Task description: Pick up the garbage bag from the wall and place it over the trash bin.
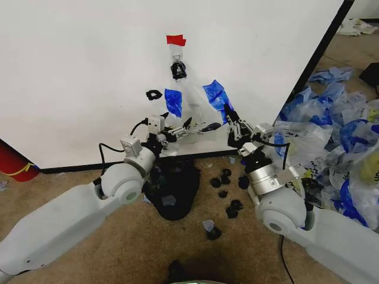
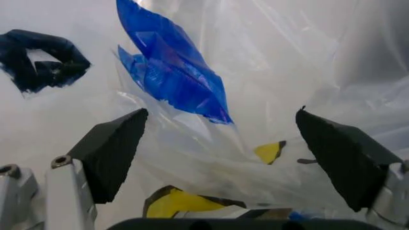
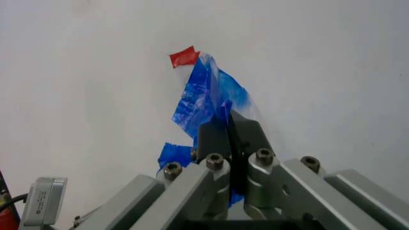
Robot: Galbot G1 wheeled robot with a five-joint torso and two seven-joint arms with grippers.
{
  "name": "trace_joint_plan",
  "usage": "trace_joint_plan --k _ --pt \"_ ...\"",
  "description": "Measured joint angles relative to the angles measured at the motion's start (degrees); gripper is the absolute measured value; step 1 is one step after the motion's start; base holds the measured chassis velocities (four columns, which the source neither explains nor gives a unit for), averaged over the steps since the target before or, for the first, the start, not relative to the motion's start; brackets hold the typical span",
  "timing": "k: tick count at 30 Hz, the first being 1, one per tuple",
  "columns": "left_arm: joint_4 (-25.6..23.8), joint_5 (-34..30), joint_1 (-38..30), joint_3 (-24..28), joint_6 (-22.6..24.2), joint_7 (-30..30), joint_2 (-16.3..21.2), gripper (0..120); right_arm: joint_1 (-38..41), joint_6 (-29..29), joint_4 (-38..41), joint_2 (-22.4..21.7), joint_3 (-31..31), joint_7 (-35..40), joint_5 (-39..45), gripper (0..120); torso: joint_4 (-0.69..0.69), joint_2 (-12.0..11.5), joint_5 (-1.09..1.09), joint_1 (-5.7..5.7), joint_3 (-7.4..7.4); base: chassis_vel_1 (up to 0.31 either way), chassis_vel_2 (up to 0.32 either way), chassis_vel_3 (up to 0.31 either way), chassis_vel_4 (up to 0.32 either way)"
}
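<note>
The garbage bag (image 1: 192, 97) hangs from a metal hook (image 1: 178, 59) under a red tape strip (image 1: 176, 40) on the white wall (image 1: 77, 71). It is translucent, with blue handles (image 2: 172, 72) and yellow print (image 2: 179, 202). My left gripper (image 1: 176, 118) is open at the bag's lower part, and the plastic lies between its black fingers (image 2: 112, 148). My right gripper (image 1: 230, 116) is shut on the bag's right blue handle (image 3: 203, 98). The black trash bin (image 1: 177, 189) stands on the floor below the bag, partly hidden by my left arm.
A heap of blue-and-white bags (image 1: 337, 118) lies right of the wall's black edge (image 1: 314, 65). Small black scraps (image 1: 228, 183) dot the carpet by the bin. A black piece (image 1: 154, 94) sticks to the wall. A red object (image 1: 12, 163) stands at far left.
</note>
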Motion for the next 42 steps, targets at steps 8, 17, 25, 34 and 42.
trace_joint_plan --k 8,17,25,34,42 --pt "0.23 1.50 -0.43 -0.08 2.32 -1.93 0.19 91 -0.01 -0.01 0.07 0.19 0.03 0.05 -0.03 0 0.00 0.00 0.00 0.00 0.00 0.000 0.000 0.000 0.000" --pt "0.29 1.93 -0.75 -0.08 3.24 -2.77 0.20 62 0.05 -0.10 0.06 0.29 0.08 0.12 -0.05 0 0.00 0.00 0.00 0.00 0.00 0.000 0.000 0.000 0.000" --pt "0.20 1.93 -0.62 -0.08 3.24 -2.78 0.42 32 0.37 -0.25 -0.05 0.61 -0.13 0.19 -0.05 0 0.00 0.00 0.00 0.00 0.00 0.000 0.000 0.000 0.000" --pt "0.00 2.36 0.29 -0.86 3.07 -2.71 0.93 0 0.65 -0.29 -0.20 0.74 -0.49 0.28 -0.05 0 0.00 0.00 0.00 0.00 0.00 0.000 0.000 0.000 0.000" --pt "-0.66 2.70 1.17 -1.89 2.93 -2.81 1.38 0 0.65 -0.29 -0.32 0.62 -0.59 0.36 -0.10 0 0.00 0.00 0.00 0.00 0.00 0.000 0.000 0.000 0.000"
